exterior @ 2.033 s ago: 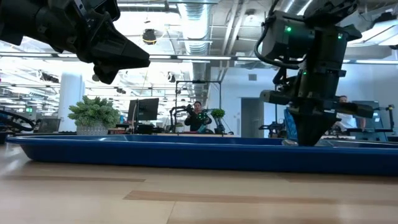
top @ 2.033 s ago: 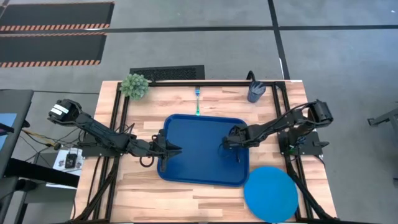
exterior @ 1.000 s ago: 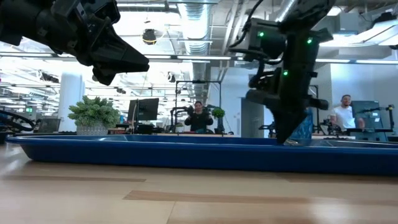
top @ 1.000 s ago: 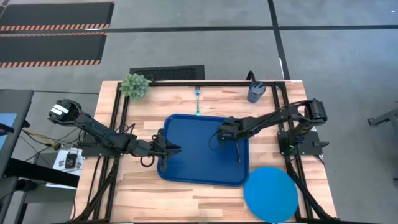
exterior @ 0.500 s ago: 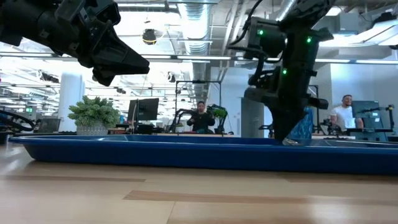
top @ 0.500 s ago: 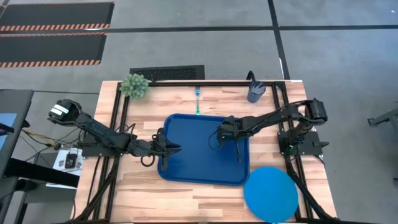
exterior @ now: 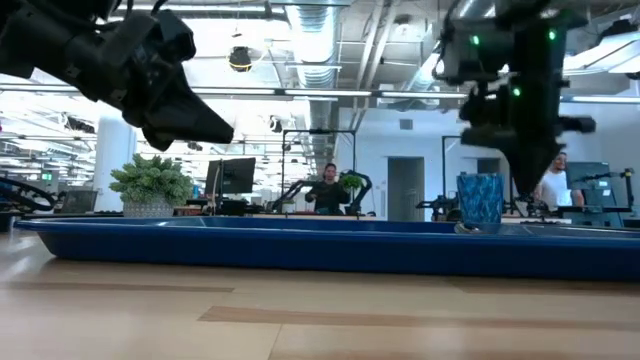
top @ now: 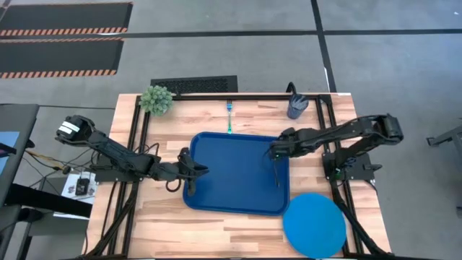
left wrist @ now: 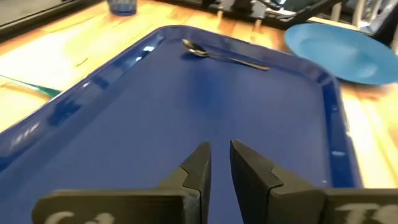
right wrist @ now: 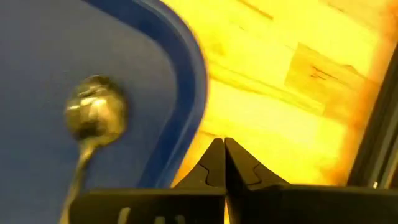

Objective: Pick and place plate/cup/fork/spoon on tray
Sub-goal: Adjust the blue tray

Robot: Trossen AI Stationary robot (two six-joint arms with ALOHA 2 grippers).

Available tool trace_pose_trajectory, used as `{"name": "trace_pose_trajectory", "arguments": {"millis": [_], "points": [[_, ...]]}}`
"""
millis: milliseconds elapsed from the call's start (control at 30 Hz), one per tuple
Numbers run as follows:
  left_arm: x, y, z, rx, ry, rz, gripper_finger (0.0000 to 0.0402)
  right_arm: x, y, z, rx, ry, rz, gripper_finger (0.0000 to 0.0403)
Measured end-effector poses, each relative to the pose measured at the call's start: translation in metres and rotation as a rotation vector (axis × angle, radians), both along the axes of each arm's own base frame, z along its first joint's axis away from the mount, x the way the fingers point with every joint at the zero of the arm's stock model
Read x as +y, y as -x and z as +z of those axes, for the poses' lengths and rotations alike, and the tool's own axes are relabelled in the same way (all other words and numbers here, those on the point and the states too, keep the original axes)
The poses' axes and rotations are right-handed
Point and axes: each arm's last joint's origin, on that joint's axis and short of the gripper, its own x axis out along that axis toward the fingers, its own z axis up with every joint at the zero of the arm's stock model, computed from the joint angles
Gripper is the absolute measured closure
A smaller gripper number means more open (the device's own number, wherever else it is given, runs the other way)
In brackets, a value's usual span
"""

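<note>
The dark-blue tray [top: 234, 173] lies mid-table. The spoon [top: 276, 173] lies flat inside it along its right rim, bowl [right wrist: 96, 115] toward the far side. My right gripper [top: 276, 152] hangs shut above the tray's right rim near the spoon's bowl, touching nothing; the right wrist view shows its fingertips [right wrist: 224, 152] together. My left gripper [top: 190, 172] hovers over the tray's left part, its fingers [left wrist: 219, 165] a narrow gap apart with nothing between. The bright-blue plate [top: 314, 224] rests flat on the table at the near right. The cup [top: 297, 106] stands far right. The fork [top: 229, 118] lies past the tray's far rim.
A small green plant [top: 157, 99] stands at the far left corner. Black frame rails [top: 137, 144] run along both sides of the table. Bare wood lies left of and in front of the tray [exterior: 320, 245]. People [exterior: 328, 185] are in the room beyond.
My right gripper has risen and gone toward the table's right edge, from over the tray's inside to above its right rim, tipping steeper downward. The spoon has stayed where it lay in the tray. My left gripper has tipped slightly in place.
</note>
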Motion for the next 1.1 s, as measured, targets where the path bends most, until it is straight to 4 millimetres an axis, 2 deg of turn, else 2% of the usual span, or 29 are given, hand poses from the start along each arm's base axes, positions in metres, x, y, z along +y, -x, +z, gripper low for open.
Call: {"name": "trace_pose_trajectory", "arguments": {"millis": [200,400,533,633,800,933,1100], "points": [[0.009,0.005,0.000,0.060,-0.016,0.034,0.0371,-0.017,0.012,-0.026,-0.001,-0.023,-0.060,0.0395],[0.031,0.031,0.005,0.174,-0.052,0.282,0.0374,-0.031,0.009,-0.028,-0.053,-0.011,-0.067,0.0395],[0.051,0.052,-0.002,0.324,0.057,0.430,0.0374,-0.038,0.007,-0.028,-0.084,-0.007,-0.086,0.0395],[0.059,0.058,-0.009,0.433,0.109,0.464,0.0374,-0.042,0.009,-0.028,-0.070,-0.013,-0.104,0.0395],[0.059,0.053,-0.019,0.517,0.181,0.402,0.0374,-0.042,0.009,-0.030,-0.083,-0.064,-0.109,0.0395],[0.054,0.052,-0.030,0.613,0.224,0.362,0.0374,-0.038,0.013,-0.039,-0.090,-0.097,-0.098,0.0395],[0.045,0.051,-0.037,0.654,0.234,0.339,0.0374,-0.036,0.019,-0.051,-0.098,-0.101,-0.104,0.0395]]}}
